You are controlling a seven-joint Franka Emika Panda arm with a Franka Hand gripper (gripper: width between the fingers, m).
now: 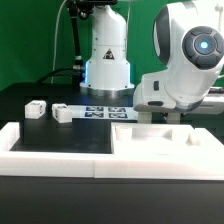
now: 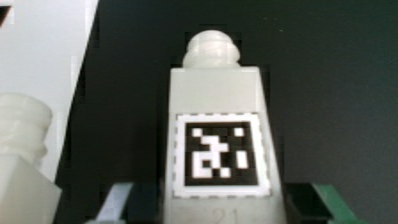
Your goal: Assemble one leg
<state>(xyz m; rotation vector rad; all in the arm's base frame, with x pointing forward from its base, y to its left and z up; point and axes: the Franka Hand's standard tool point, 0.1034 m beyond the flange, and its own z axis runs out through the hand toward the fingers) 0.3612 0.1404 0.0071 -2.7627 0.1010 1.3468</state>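
Gripper (image 2: 219,205) part closed astride the leg (image 2: 215,110), which lies on the black bench (image 2: 116,110) near 3 o'clock in the exterior view, actual grip impossible to tell; an uneven squeeze could skew it into the neighbouring white part (image 2: 18,135)

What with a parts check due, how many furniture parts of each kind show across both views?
Legs: 4
Square panel: 1
Total: 5
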